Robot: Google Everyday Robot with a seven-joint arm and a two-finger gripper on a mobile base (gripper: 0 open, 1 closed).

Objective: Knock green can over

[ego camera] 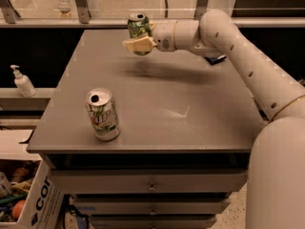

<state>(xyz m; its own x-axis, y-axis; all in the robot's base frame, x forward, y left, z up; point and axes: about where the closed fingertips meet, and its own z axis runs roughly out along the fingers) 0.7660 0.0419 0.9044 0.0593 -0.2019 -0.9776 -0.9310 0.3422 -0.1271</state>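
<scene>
The green can (137, 26) is slim, green with pale markings and a silver top. It stands upright at the far middle of the grey table (200, 94) and seems raised a little, with a shadow on the table below it. My gripper (137, 45) reaches in from the right. Its cream fingers (128, 44) are closed around the can's lower part. The arm stretches from the lower right across the table's right side.
A mostly white and silver can with a green logo (102, 114) stands upright near the table's front left. A white pump bottle (22, 81) sits on a ledge at the left. A cardboard box (33, 202) stands on the floor at the lower left. Drawers (150, 185) are under the tabletop.
</scene>
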